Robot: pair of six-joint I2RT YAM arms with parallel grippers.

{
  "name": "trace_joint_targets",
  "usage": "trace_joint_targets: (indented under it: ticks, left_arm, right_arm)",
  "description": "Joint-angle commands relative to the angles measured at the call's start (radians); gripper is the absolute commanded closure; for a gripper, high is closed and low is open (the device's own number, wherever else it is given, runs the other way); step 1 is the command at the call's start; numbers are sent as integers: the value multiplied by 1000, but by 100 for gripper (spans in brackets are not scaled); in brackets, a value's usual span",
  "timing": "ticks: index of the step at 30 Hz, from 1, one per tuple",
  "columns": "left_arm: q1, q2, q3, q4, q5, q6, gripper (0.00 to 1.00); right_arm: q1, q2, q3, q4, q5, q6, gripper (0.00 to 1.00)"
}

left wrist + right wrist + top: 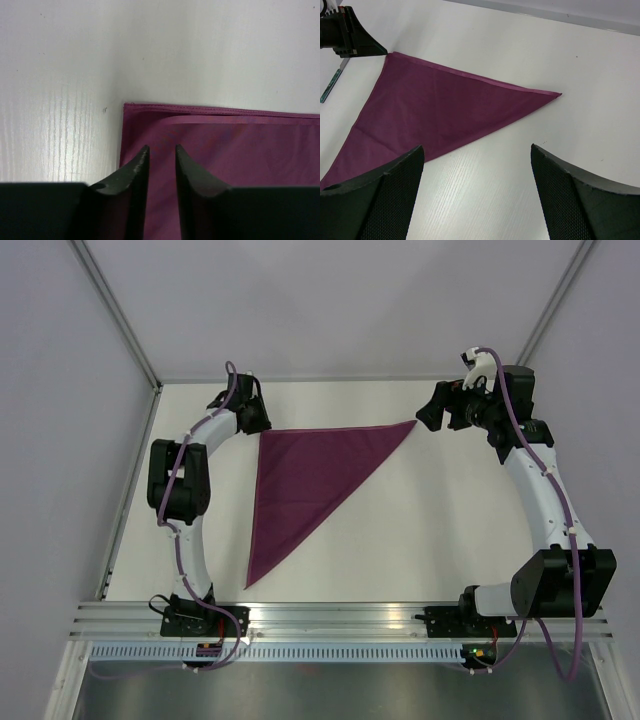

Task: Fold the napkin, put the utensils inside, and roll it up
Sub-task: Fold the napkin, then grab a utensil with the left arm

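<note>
The dark magenta napkin (pixel 305 475) lies flat on the white table, folded into a triangle, with its long edge facing the near right and one tip pointing to the near left. My left gripper (pixel 263 426) is low over its back left corner (pixel 240 150), fingers only narrowly apart (pixel 161 148), with flat cloth showing in the gap. My right gripper (pixel 428 418) is wide open and empty (pixel 477 150), just off the napkin's right tip (pixel 435 110). The left gripper also shows in the right wrist view (pixel 350 35). A utensil with a teal handle is in view at the left edge of that picture.
The white table (pixel 430 530) is walled in by pale panels at the back and sides. An aluminium rail (pixel 330 615) with both arm bases runs along the near edge.
</note>
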State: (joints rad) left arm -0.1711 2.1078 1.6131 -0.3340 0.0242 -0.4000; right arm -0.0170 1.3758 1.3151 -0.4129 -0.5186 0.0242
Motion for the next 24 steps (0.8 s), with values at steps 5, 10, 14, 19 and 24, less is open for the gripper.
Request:
trace_joint_targets:
  ticks: [5, 10, 14, 19, 24]
  left_arm:
    - [24, -25, 62, 20, -20, 35, 52]
    - [28, -97, -4, -2, -168, 3, 44]
    - [57, -273, -178, -28, -325, -80, 44]
    - [139, -426, -442, -25, -461, -100, 45]
    - [228, -491, -558, 10, -460, -94, 41]
  right_arm:
    - [8, 8, 3, -7, 9, -1, 9]
    - [11, 9, 4, -4, -3, 8, 9]
    - [11, 14, 3, -9, -26, 11, 9]
    - [11, 9, 6, -13, -60, 23, 9]
    - [11, 3, 1, -9, -90, 39, 9]
